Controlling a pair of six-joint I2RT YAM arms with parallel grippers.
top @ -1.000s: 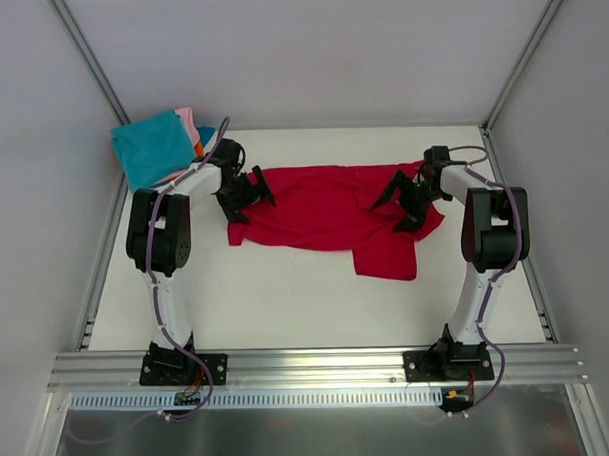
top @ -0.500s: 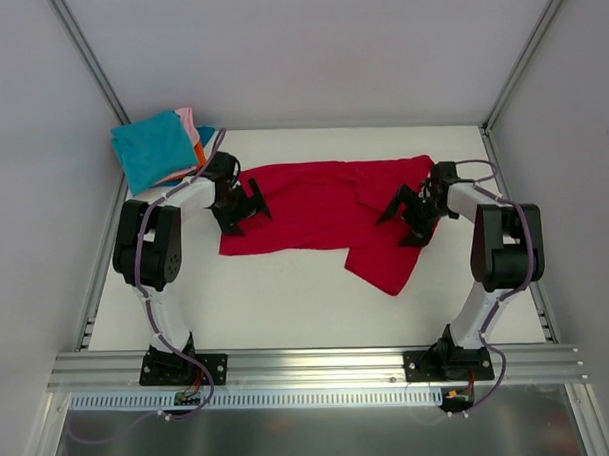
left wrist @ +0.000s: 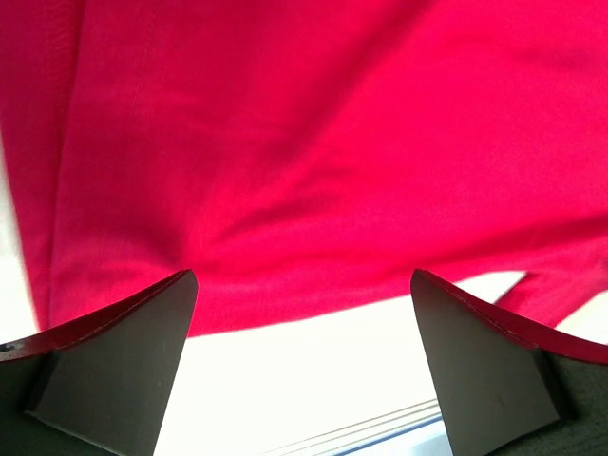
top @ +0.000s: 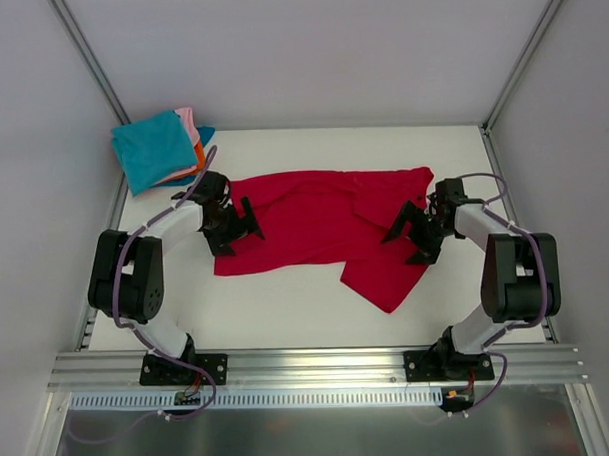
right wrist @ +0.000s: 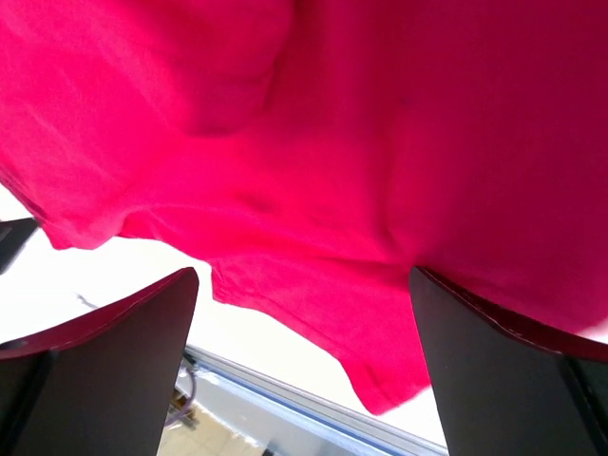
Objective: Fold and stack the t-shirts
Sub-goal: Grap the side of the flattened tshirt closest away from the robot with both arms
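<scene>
Red t-shirt [top: 319, 222] spread across the middle of the table [top: 277, 309], one flap folded toward the near right. Left fingers [top: 246, 222] apart at its left edge, right fingers [top: 405, 234] apart on its right side, cloth between neither pair. Teal-topped stack of shirts [top: 162, 148] at the far-left corner.

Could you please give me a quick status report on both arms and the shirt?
Left end effector and right end effector: open, at opposite ends of shirt. Large bright red cloth t-shirt: spread out, unfolded. Folded teal-topped shirt stack: far-left corner, clear of work.
</scene>
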